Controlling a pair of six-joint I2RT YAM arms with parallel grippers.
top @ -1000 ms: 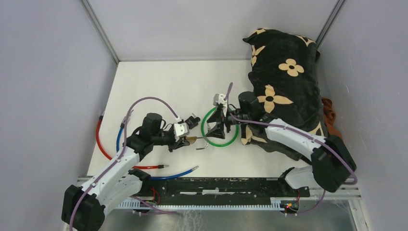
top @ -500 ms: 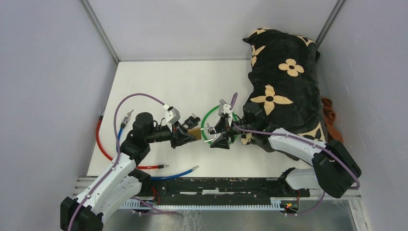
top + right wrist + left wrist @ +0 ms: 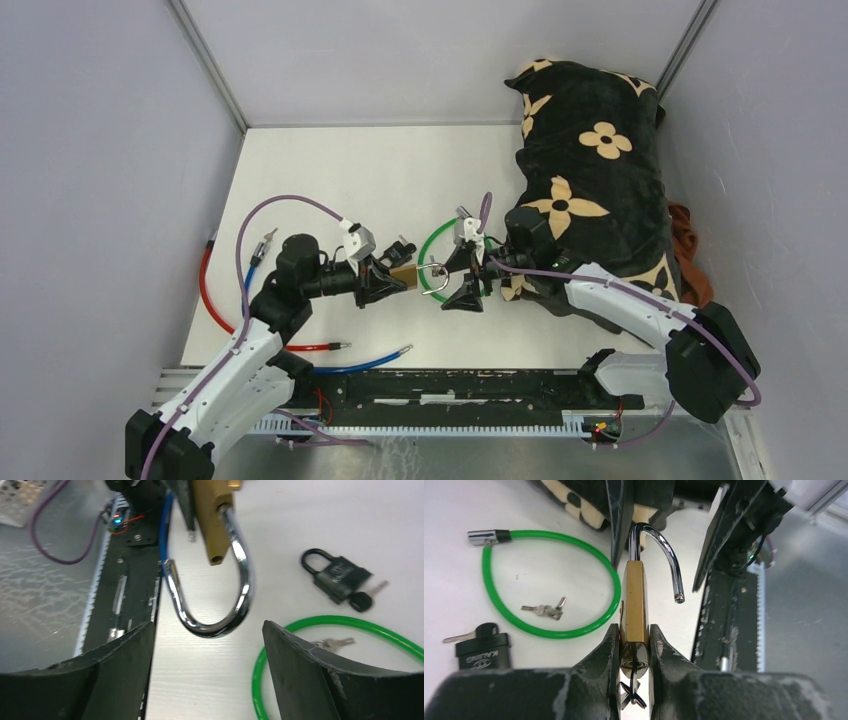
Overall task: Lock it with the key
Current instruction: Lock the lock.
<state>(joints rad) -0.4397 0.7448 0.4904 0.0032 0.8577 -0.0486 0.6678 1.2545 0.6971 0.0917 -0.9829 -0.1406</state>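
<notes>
Left tool [image 3: 634,635] clenched on the brass padlock [image 3: 634,595], held above the middle of the bench [image 3: 330,170]. Shackle [image 3: 670,555] open; key [image 3: 630,675] apparently seated in its base. Right tool [image 3: 207,630] released, jaws straddling the shackle. Remaining, by judgement: close shackle, turn key.

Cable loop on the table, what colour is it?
The cable loop is bright green, clearest in the left wrist view.

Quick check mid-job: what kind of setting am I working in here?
Probably a lab test cell, not a home: plain grey walls box in a white table, with practice props: a brass padlock and green cable lock.
</notes>
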